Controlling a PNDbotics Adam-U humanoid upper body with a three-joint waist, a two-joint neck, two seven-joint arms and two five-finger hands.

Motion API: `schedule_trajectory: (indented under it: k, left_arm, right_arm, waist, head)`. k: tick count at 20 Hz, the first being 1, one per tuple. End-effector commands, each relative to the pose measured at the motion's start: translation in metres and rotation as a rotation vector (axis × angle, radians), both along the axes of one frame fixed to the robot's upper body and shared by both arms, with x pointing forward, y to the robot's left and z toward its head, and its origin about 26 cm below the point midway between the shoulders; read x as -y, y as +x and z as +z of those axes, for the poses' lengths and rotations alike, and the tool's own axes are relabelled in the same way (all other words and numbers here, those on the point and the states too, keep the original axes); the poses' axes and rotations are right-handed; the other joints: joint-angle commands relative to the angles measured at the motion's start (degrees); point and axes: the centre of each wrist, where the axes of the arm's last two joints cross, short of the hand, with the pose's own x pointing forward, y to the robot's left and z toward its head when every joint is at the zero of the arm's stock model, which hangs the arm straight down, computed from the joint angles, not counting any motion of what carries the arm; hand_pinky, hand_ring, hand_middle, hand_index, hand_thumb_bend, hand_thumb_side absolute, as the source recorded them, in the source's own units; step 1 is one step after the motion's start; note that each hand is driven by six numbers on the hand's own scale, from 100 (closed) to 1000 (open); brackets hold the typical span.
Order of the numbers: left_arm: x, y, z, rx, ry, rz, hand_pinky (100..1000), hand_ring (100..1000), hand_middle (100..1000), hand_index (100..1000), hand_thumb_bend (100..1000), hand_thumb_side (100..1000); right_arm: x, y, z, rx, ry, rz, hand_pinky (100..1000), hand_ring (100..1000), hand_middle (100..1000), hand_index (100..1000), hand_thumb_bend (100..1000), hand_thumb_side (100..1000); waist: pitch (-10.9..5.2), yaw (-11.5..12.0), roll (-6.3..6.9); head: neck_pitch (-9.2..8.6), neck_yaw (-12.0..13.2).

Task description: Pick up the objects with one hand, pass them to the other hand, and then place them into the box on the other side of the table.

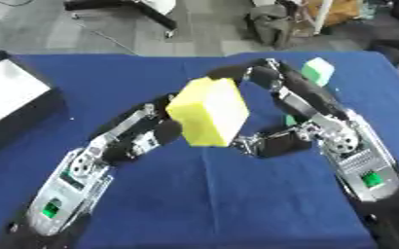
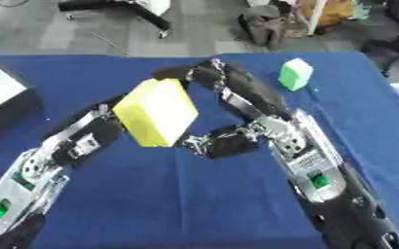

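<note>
— Handover risk, left eye view: the yellow block (image 1: 208, 112) hangs above the blue worktop (image 1: 237, 204), between the left robot hand (image 1: 148, 138) and the right robot hand (image 1: 275, 92), only the right one curled onto it.

— Right eye view: releasing early would drop it, well short of the box (image 2: 3, 104). The green block (image 2: 295, 74) waits.

A yellow block (image 1: 208, 112) is held above the blue desk (image 1: 203, 194) between the left robot hand (image 1: 152, 133) and the right robot hand (image 1: 267, 141), gripped only by the right. A green block (image 1: 318, 70) stands beyond, and a white box (image 1: 7, 97) sits at left.
</note>
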Motion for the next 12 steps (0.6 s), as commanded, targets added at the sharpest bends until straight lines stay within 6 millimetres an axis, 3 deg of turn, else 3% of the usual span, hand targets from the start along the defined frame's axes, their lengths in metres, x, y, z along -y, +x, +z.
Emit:
schedule_trajectory:
  k: [1,12]
  left_arm:
    - [0.0047,0.0012,0.0063,0.034,0.006,0.008,959,779,712,905,553,752]
    - [0.0098,-0.0003,0.0048,0.036,-0.006,-0.015,963,792,724,908,525,728]
  right_arm:
    - [-0.0009,-0.0016,0.01,0.033,0.007,0.014,638,575,468,582,100,100]
    - [-0.0033,-0.0017,0.0105,0.027,0.013,0.028,635,573,466,580,100,100]
  waist:
    - [-0.65,-0.07,0.04]
    - [-0.64,-0.04,-0.01]
  head:
    - [-0.14,-0.05]
    - [-0.14,-0.15]
